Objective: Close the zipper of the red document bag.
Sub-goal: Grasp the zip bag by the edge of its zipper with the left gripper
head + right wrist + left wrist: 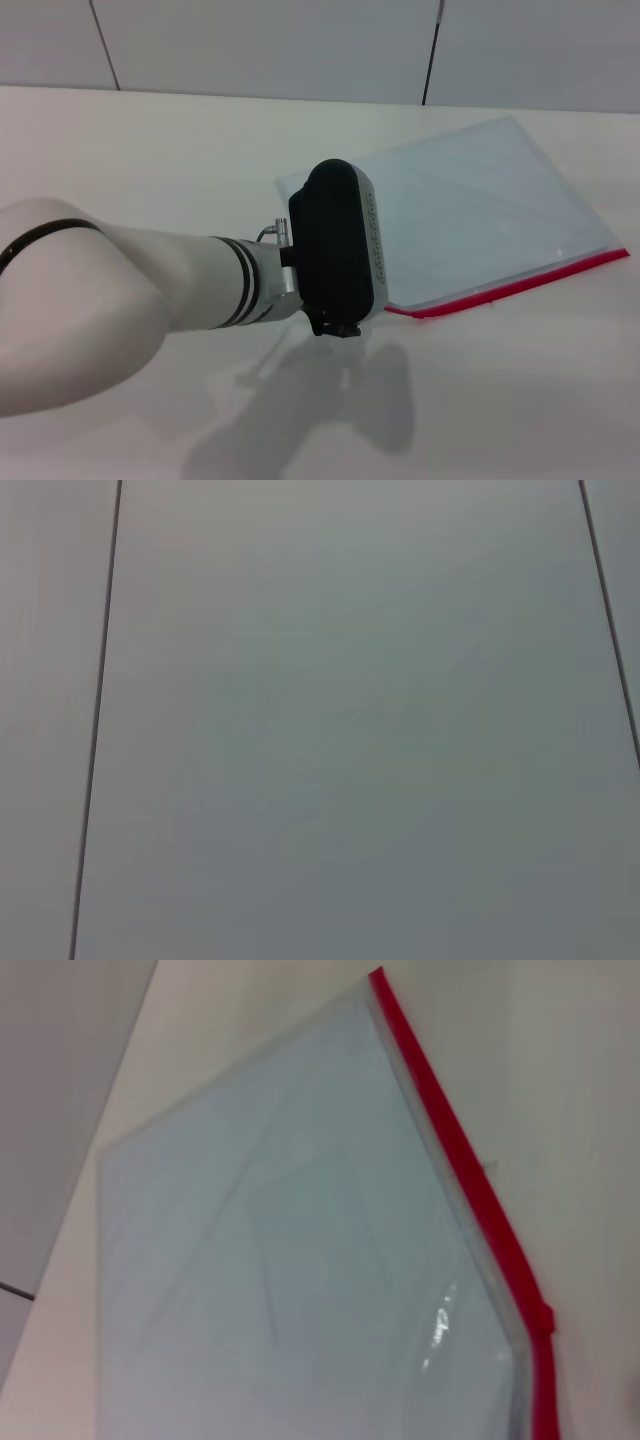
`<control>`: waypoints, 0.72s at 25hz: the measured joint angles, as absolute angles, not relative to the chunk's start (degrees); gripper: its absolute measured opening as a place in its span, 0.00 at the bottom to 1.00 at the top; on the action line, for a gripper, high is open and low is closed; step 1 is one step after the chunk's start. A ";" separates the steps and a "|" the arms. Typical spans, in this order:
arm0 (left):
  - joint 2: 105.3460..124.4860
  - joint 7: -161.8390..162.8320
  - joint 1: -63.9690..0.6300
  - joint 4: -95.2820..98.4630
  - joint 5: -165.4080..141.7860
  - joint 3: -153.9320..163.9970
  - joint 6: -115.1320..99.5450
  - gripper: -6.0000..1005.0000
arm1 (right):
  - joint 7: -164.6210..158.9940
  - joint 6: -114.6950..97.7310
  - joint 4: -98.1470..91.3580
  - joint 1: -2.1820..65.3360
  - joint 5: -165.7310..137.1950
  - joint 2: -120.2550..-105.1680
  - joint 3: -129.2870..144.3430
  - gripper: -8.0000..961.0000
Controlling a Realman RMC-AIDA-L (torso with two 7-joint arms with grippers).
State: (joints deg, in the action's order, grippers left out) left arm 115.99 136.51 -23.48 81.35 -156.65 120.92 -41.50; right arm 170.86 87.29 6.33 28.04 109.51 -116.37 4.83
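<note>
The red document bag lies flat on the white table, a translucent pale blue pouch right of centre in the head view. Its zipper is the bright red strip along the edge nearest me. My left gripper hangs over the bag's left corner, and its black housing hides that corner and all but the tips of the fingers. In the left wrist view the bag fills the picture, with the zipper running along one side. A small red bump sits on the strip there. The right gripper is out of view.
The white table spreads out around the bag. Grey wall panels with dark seams stand behind the table's far edge. The right wrist view shows only such panels.
</note>
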 joint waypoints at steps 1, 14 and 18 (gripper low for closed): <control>115.99 136.34 -23.55 81.03 -156.56 120.92 -40.94 0.84 | 170.86 87.29 6.33 28.04 109.51 -116.37 4.83 0.89; 116.10 135.39 -26.78 72.92 -154.15 123.57 -32.66 0.80 | 170.86 87.50 6.33 28.04 109.51 -116.37 4.83 0.88; 116.14 135.26 -27.30 71.80 -154.00 124.01 -31.78 0.79 | 170.86 87.57 6.33 28.04 109.51 -116.37 4.83 0.87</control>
State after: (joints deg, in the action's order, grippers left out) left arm 116.14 135.26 -27.30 71.80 -154.00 124.01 -31.78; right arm 170.86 87.57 6.33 28.04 109.51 -116.37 4.83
